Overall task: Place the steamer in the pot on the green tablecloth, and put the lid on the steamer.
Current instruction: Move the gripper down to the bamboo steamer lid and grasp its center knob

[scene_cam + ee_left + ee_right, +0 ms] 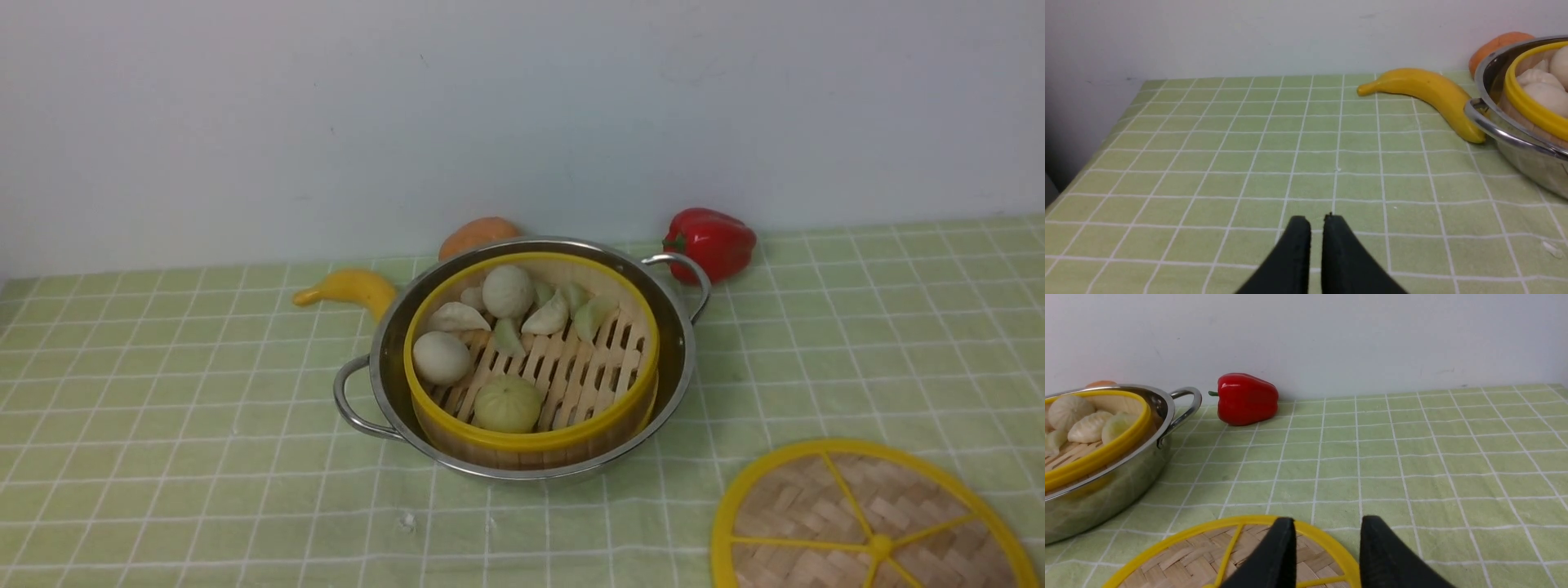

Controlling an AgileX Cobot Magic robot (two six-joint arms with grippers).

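Steamer (531, 359) seated in pot (684, 347). My right gripper (1327, 526) gapes over lid (1241, 555); left gripper (1316, 222) nearly closed, empty. Risk: rim-only pinch tilts lid.

cloth (163, 457): light green, white grid
pot (682, 359): shiny steel
steamer (531, 441): yellow rim, pale slats
lid (865, 523): woven tan, yellow spokes
pepper (712, 242): red
banana (351, 288): yellow
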